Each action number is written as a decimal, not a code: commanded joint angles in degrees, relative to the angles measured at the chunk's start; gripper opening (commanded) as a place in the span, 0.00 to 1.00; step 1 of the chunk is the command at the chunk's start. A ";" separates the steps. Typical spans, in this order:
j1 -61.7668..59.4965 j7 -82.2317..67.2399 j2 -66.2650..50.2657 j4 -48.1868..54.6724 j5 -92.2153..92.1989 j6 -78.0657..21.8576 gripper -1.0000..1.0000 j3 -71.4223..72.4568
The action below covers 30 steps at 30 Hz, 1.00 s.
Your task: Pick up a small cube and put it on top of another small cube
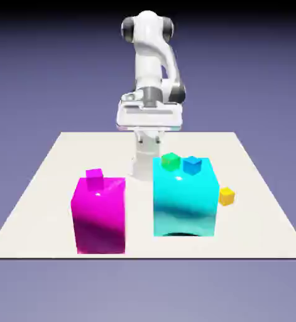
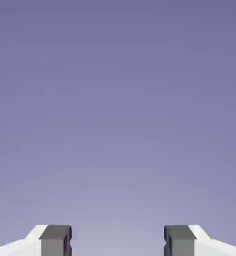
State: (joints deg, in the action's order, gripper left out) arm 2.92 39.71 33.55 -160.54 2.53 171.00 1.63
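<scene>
Nearest you, the big glossy magenta block (image 1: 98, 214) and big cyan block (image 1: 183, 204) crowd the front. Your tiny yellow-orange cube (image 1: 226, 196) sits on the white table (image 1: 43, 188) just beside the cyan block: descend carelessly and you'll clip it. Farther back, the white two-finger gripper (image 2: 117, 242) hangs parted, holding nothing.
</scene>
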 commanded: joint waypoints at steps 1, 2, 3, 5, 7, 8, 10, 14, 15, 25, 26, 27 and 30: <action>1.52 -1.55 -0.04 0.67 1.68 -2.46 0.50 1.36; 2.19 -1.21 -2.12 2.09 2.24 -4.83 0.50 2.75; 2.86 -0.88 -4.20 3.51 2.81 -7.20 0.50 4.13; 4.20 -0.20 -8.35 6.34 3.94 -11.94 0.50 6.90; 5.54 0.47 -12.50 9.17 5.07 -16.68 0.50 9.67; 6.21 0.81 -14.58 10.59 5.64 -19.05 0.50 11.05; 7.55 1.48 -18.73 13.42 6.77 -23.79 0.50 13.82; 10.23 2.83 -27.04 19.09 9.03 -33.27 0.50 19.35; 10.90 3.17 -29.11 20.51 9.60 -35.64 0.50 20.74; 12.66 15.67 -49.88 30.38 6.02 -49.70 0.50 29.18; 12.52 17.51 -51.95 31.10 5.07 -50.49 0.50 29.68; 12.38 19.34 -54.03 31.81 4.13 -51.28 0.50 30.18; 12.47 25.66 -57.52 31.22 -0.45 -51.60 0.50 30.40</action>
State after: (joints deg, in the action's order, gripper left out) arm 15.39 65.37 -23.96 -129.32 2.08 119.40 32.03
